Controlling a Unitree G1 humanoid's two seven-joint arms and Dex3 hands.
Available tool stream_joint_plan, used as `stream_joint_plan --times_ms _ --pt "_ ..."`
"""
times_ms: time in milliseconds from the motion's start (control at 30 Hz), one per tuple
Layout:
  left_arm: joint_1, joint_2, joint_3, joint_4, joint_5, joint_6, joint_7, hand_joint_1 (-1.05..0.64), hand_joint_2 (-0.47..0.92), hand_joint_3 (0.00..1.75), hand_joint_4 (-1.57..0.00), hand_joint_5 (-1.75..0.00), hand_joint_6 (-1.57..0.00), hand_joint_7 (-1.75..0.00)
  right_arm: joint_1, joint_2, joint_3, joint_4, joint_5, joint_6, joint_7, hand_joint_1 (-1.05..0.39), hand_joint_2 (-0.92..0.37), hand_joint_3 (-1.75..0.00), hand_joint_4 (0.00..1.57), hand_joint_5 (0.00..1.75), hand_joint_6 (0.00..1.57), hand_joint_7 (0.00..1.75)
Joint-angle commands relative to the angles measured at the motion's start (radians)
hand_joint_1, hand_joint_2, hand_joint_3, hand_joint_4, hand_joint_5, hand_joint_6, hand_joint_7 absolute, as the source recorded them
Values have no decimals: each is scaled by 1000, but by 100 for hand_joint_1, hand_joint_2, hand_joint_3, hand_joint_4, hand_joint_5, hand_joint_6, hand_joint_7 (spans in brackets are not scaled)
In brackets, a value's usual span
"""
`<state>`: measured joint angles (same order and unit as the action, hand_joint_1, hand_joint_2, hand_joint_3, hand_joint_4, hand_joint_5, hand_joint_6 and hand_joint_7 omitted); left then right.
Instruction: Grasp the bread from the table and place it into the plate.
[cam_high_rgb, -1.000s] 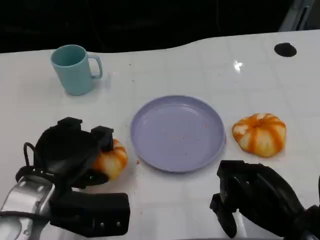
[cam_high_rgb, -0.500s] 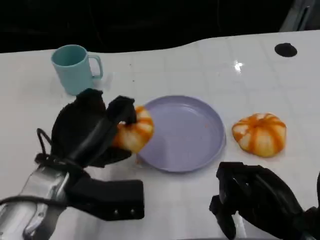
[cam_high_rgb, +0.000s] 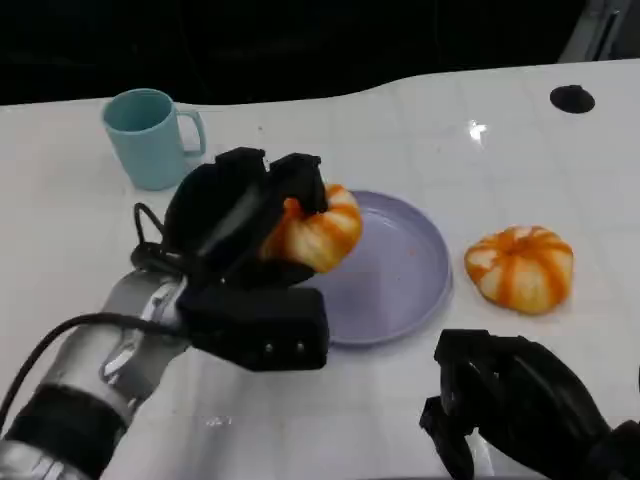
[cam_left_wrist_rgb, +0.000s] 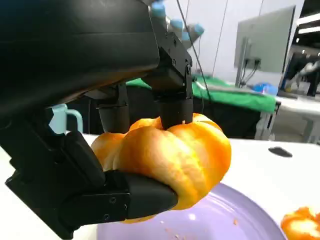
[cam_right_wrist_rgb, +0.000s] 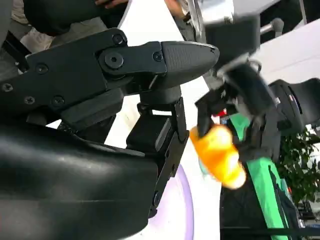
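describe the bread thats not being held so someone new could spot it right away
On the white table, find the round purple plate in the middle. The loose bread lies on the table beside it, toward the robot's right. Unlike its orange-striped twin in the left hand, nothing touches it.

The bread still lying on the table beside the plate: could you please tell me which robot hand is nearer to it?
Right. The right robot hand sits just below the loose bread, while the left robot hand is across the plate, holding the other bread.
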<state>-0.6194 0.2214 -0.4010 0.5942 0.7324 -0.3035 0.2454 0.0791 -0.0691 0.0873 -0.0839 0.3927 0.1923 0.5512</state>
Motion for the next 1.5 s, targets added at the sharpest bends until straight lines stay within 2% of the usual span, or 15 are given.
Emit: stream_joint_plan --times_ms 33,300,333,367,400,433,467,500,533,633,700,867,1133,1400,1500 --pt "-79 -32 -20 136 -13 -27 13 -19 39 122 -93 -175 -75 -174 10 -10 -10 -14 14 -14 16 -91 -92 -34 127 159 108 151" --pt "-177 -100 -44 331 -32 -52 4 -21 46 121 -92 -175 -73 -169 17 -8 -9 -22 15 -6 6 -91 -92 -33 129 157 110 151" --pt "-184 -104 -45 344 -37 -52 -14 -21 47 119 -90 -175 -74 -154 17 -7 -9 -23 14 -7 4 -91 -92 -33 129 157 110 151" --pt "-187 -106 -44 351 -47 -53 -40 -22 51 108 -83 -175 -78 -124 17 -7 -8 -22 13 -8 4 -91 -92 -33 129 157 110 150" --pt "-189 -106 -44 356 -56 -55 -65 -24 63 81 -73 -164 -80 -77 17 -6 -8 -22 12 -9 3 -91 -92 -33 129 157 110 150" --pt "-191 -104 -45 359 -63 -59 -84 -25 72 63 -68 -155 -84 -49 17 -6 -8 -22 11 -9 1 -91 -92 -33 129 157 110 150" --pt "-193 -97 -54 360 -61 -62 -107 -27 80 48 -64 -142 -85 -30 16 -5 -8 -23 12 -6 -2 -91 -92 -33 130 157 110 150" --pt "-195 -92 -62 360 -58 -64 -124 -32 87 32 -58 -104 -76 -12 16 -5 -8 -24 13 -3 -4 -91 -92 -33 130 157 111 150" --pt "-196 -86 -69 358 -57 -68 -142 -34 89 27 -57 -86 -72 -7 16 -4 -8 -23 15 -4 -3 -91 -92 -33 130 157 111 150" --pt "-189 -75 -74 333 -68 -55 -211 -48 92 16 -39 -54 -46 -1 16 -5 -5 -21 6 -17 -3 -91 -92 -35 130 157 111 150" --pt "-184 -67 -74 312 -74 -41 -262 -59 92 16 -27 -44 -33 0 16 -7 -4 -22 4 -19 -2 -91 -92 -35 130 157 111 151" --pt "-169 -36 -99 247 -60 -17 -333 -77 92 25 -8 -35 -20 0 18 -7 -3 -23 6 -20 0 -91 -92 -36 130 158 110 151" --pt "-121 12 -100 150 -70 -26 -343 -80 92 30 -8 -37 -24 -3 20 -5 -2 -37 10 -3 -20 -91 -92 -35 130 159 111 151" --pt "35 32 19 -31 -283 -73 -413 -73 92 25 -19 -48 -34 -7 23 -6 4 -46 7 -1 -28 -92 -92 -34 129 160 111 150" --pt "116 15 84 -134 -450 -17 -526 -61 92 24 -17 -72 -42 -8 23 -6 5 -46 6 -5 -27 -91 -92 -35 128 160 110 150"
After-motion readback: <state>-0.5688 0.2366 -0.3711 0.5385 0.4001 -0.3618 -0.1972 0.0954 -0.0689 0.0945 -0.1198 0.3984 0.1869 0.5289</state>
